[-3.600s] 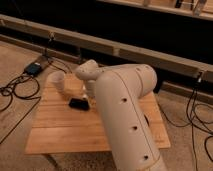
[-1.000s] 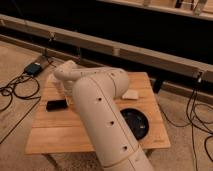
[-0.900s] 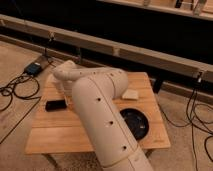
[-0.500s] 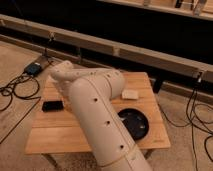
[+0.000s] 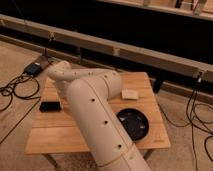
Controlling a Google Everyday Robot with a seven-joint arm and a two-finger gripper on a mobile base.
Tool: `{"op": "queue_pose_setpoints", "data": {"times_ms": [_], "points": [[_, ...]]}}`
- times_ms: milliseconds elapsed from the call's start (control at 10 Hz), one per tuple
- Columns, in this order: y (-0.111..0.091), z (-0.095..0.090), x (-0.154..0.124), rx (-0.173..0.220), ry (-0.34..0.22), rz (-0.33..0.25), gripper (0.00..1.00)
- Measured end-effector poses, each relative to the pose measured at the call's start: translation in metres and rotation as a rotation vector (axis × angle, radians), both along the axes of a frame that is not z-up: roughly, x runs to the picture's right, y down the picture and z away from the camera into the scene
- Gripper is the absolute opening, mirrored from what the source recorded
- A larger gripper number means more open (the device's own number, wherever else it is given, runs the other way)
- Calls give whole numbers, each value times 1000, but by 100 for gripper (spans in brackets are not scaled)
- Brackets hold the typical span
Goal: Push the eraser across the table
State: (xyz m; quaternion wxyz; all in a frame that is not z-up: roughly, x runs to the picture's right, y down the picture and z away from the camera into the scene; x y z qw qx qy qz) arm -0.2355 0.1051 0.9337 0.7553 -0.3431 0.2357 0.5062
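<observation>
The eraser (image 5: 50, 106) is a small flat black block lying near the left edge of the light wooden slatted table (image 5: 55, 136). My white arm reaches from the front across the table's middle and bends down at the left. The gripper (image 5: 61, 95) is at the arm's end, just right of the eraser and low over the tabletop. It is largely hidden by the arm's own links. I cannot tell whether it touches the eraser.
A dark round bowl (image 5: 133, 124) sits at the table's front right. A small white block (image 5: 130, 93) lies at the right rear. Cables and a small dark box (image 5: 33, 68) lie on the floor at left. A long low rail (image 5: 150, 52) runs behind the table.
The eraser has slid left from the middle-left of the table to near its left edge. The arm swung left with it, uncovering the bowl and white block.
</observation>
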Motion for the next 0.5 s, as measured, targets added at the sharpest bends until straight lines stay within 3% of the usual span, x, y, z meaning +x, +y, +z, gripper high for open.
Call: {"op": "queue_pose_setpoints", "data": {"times_ms": [500], "points": [[2,-2,-5,-11,-14,5,65]]}}
